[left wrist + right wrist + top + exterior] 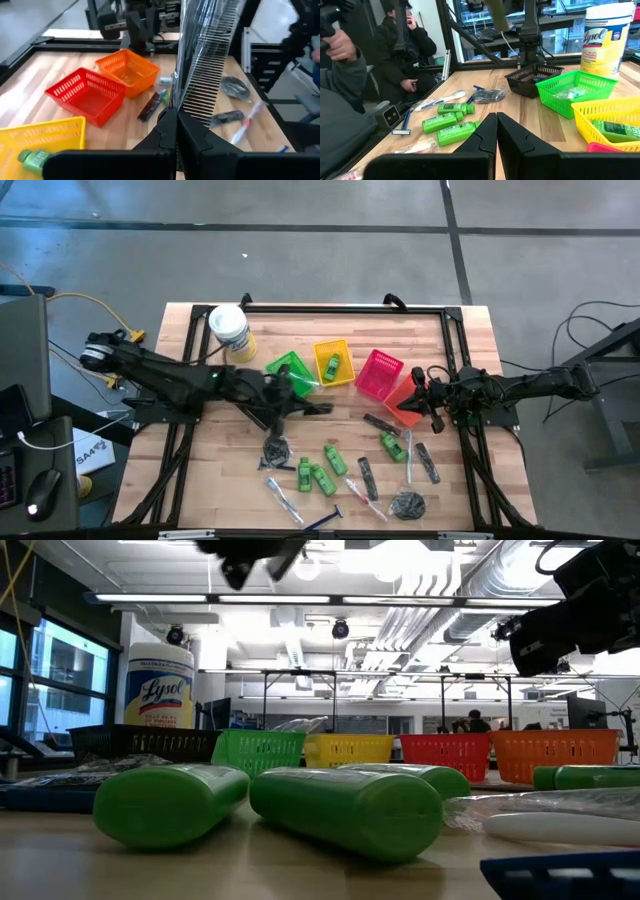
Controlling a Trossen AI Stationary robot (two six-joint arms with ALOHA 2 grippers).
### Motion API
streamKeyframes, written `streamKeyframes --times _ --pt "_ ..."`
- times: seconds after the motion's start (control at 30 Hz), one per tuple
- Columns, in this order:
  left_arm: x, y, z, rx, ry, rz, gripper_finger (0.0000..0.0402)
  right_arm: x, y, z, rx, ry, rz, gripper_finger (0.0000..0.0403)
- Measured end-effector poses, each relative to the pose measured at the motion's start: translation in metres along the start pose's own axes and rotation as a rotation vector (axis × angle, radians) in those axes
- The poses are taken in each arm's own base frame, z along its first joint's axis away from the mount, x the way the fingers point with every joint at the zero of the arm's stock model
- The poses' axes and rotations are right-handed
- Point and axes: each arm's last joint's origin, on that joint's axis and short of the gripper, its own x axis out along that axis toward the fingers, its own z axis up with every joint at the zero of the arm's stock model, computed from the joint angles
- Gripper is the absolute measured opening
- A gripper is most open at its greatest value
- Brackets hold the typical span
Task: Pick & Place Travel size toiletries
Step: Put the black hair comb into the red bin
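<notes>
Pinching black comb upright, left pincer above table; right pincer pressed together.

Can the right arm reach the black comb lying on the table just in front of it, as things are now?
Probably yes. The flat black plastic comb lies uncovered near the right claw, which is shut and empty; the orange plastic basket and a green bottle sit beside it, not in between.

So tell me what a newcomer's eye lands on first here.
First, the row of coloured baskets across the middle of the table, running green, yellow, pink, orange. Next, the scatter of bright green mini bottles on the near half, among combs and wrapped tubes. Then the left gripper, above the table's middle, jaws shut on a black comb in clear wrap.
</notes>
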Motion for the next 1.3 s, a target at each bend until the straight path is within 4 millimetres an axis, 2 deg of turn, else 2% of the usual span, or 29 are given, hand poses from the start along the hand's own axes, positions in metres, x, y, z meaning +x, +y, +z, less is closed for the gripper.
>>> streamKeyframes --times 0.2,0.33,0.57,0.73,1.13,1.3 --pt "0.029 0.028 0.031 -0.093 0.003 0.106 0.0 0.0 0.001 -0.001 0.002 0.008 0.027 0.0003" --pt "0.049 0.045 0.042 -0.114 0.006 0.072 0.0 0.0 0.001 -0.002 0.006 0.026 0.025 0.0003" --pt "0.085 0.063 0.044 -0.132 0.044 0.039 0.0 0.0 0.0 -0.003 0.008 0.034 0.024 0.0003" --pt "0.103 0.07 0.046 -0.131 0.056 0.052 0.0 0.0 0.0 -0.003 0.007 0.032 0.024 0.0003" --pt "0.149 0.106 0.061 -0.167 0.048 0.052 0.0 0.0 0.002 -0.003 -0.016 0.037 0.072 0.0003" --pt "0.173 0.123 0.05 -0.165 0.084 0.053 0.0 0.0 0.002 -0.003 -0.019 0.037 0.073 0.0003"
